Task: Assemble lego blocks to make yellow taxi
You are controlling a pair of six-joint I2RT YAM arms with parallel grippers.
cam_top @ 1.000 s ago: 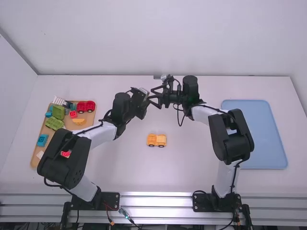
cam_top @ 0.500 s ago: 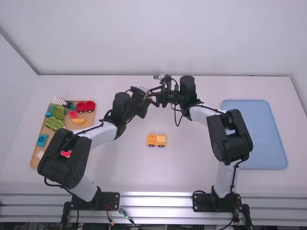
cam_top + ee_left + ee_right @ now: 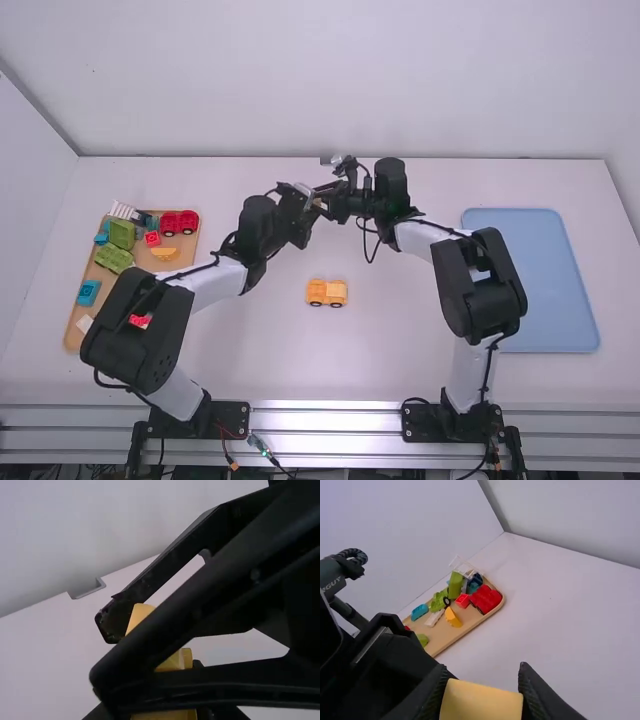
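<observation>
Two grippers, one tiny block handover in mid-air

So I'm standing here and both arms meet over the far half of the table (image 3: 400,360), roughly midway between its side edges. The right gripper (image 3: 481,684) is clamped on a yellow block (image 3: 481,702). The left gripper (image 3: 165,713) looks pinched on the same yellow piece (image 3: 163,715), though the other one's fingers hide most of it, so I wouldn't swear to it. My guess is they're held nose to nose so the block can be passed from the left one to the right.

The wheeled base (image 3: 326,292) sits upright around the table's middle, probably parked there so the top can go on later. Its long axis runs side to side, parallel to the near edge. Which end is the front? Can't tell from here, honestly. Timing the grip and release looks like the fiddly bit.
</observation>
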